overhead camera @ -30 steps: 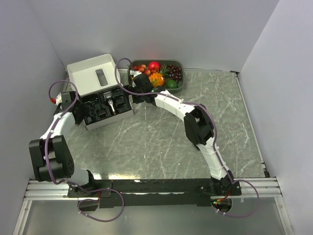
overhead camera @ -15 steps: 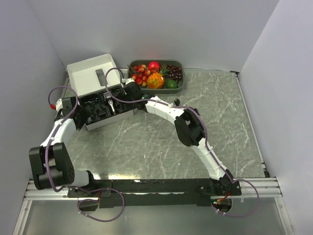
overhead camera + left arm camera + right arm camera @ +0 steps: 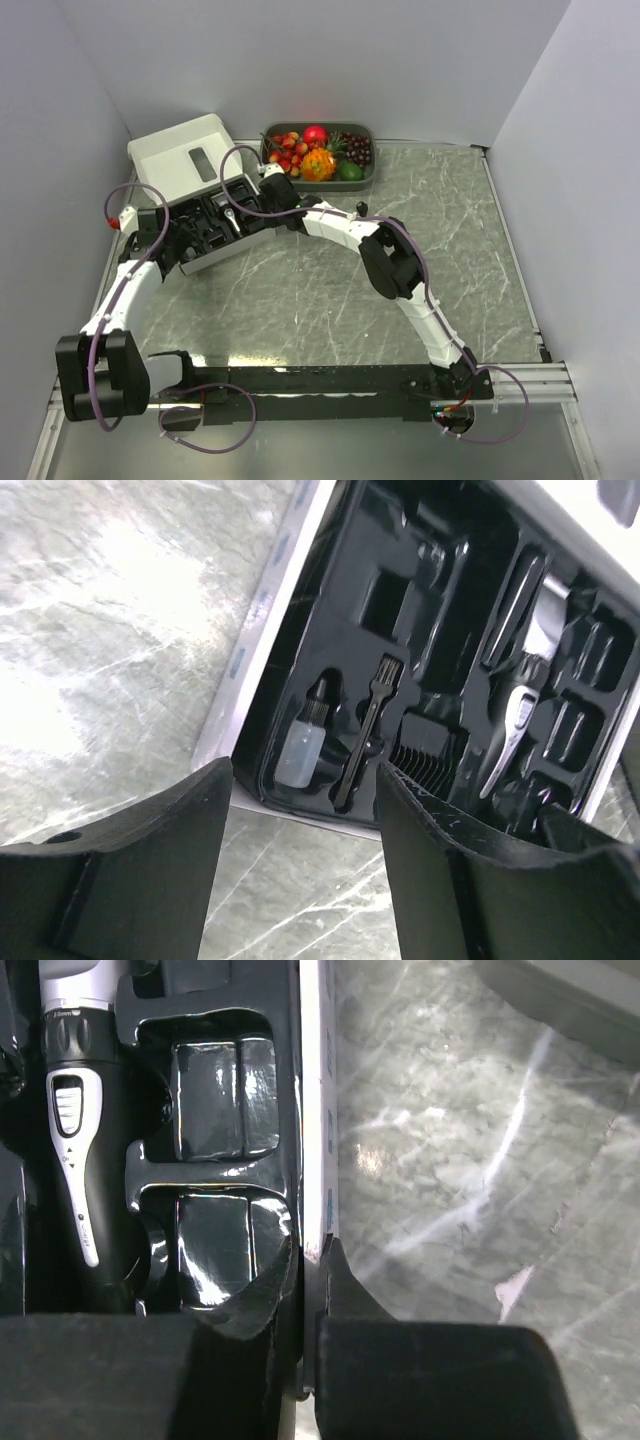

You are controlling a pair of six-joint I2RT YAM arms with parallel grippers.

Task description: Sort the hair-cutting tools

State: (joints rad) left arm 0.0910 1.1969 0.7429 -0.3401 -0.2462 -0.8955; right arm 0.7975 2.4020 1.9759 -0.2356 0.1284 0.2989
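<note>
The hair-cutting tools lie in the black moulded insert (image 3: pixel 215 222) of an open white box (image 3: pixel 180 160) at the back left. The wrist views show a black-and-silver hair clipper (image 3: pixel 80 1130) (image 3: pixel 525 680), a comb guard (image 3: pixel 425 750), a small brush (image 3: pixel 370 730), a little clear bottle (image 3: pixel 300 750) and glossy black parts (image 3: pixel 225 1095). My right gripper (image 3: pixel 262 205) (image 3: pixel 308 1270) is shut on the box's white right wall (image 3: pixel 315 1110), one finger inside the insert, one outside. My left gripper (image 3: pixel 170 240) (image 3: pixel 300 880) stands open at the box's near-left corner, holding nothing.
A grey tray (image 3: pixel 368 178) of colourful fruit stands at the back, just right of the box. The box's raised lid (image 3: pixel 175 155) leans toward the back wall. Marbled tabletop (image 3: pixel 400 200) extends right and toward the arms' bases.
My right gripper came down and shut on the box's right wall. The box has turned and slid a little left. My left arm has drawn toward the near-left corner.
</note>
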